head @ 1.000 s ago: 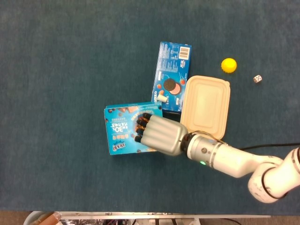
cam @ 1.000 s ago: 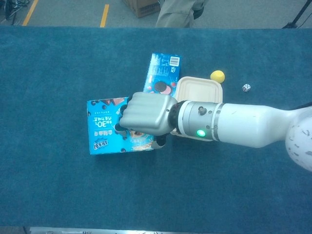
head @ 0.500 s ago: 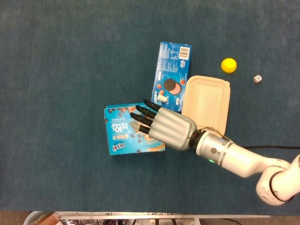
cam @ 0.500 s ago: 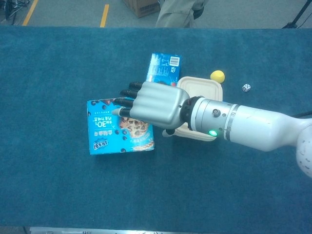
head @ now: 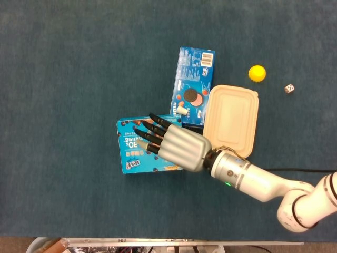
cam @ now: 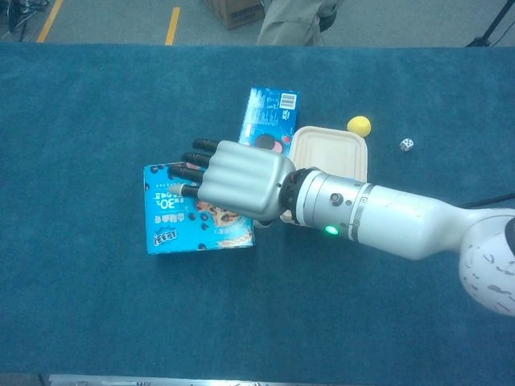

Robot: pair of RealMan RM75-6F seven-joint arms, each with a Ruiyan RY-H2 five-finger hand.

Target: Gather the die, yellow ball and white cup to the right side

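Note:
The yellow ball [head: 257, 73] [cam: 359, 125] lies at the far right of the blue table, and the small white die [head: 289, 88] [cam: 406, 145] sits just right of it. A small white cup-like item [head: 182, 111] lies on the flat-lying Oreo box [head: 194, 68] [cam: 269, 108]; the chest view hides it behind my hand. My right hand [head: 179, 149] [cam: 241, 181] hovers over the light-blue cookie box [head: 129, 153] [cam: 173, 221], fingers stretched out and apart, holding nothing. It is well left of the ball and die. My left hand is out of both views.
A closed beige lidded container [head: 231, 118] [cam: 334, 153] lies between the Oreo box and the ball, right beside my right forearm. Blue cloth covers the whole table. A person's legs stand beyond the far edge in the chest view.
My right hand was curled into a fist on the light-blue box a second ago. Its fingers have since spread out straight, and it has shifted slightly left over the box.

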